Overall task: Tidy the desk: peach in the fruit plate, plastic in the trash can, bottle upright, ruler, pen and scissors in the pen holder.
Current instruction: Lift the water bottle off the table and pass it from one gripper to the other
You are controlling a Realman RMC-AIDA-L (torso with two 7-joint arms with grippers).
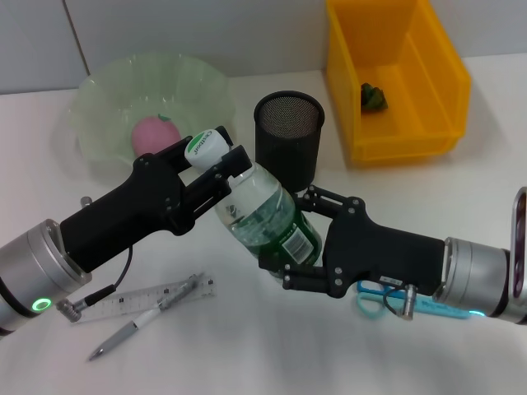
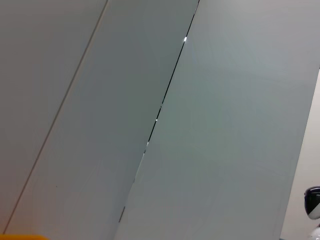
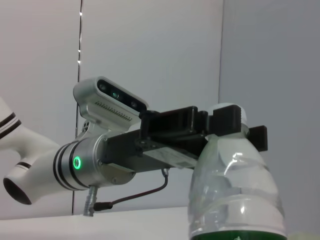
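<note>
Clear plastic bottle with green label held tilted above white desk, in front of black mesh pen holder. Left gripper clamped on its white-capped neck; right gripper clamped round lower body. Peach in green fruit plate. Ruler and pen flat on desk; blue scissors under right arm. Green scrap in yellow bin.

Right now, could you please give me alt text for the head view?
Both grippers hold a green-labelled bottle above the table: the left gripper at its cap, the right gripper around its body. Ruler, pen and scissors lie below.
</note>
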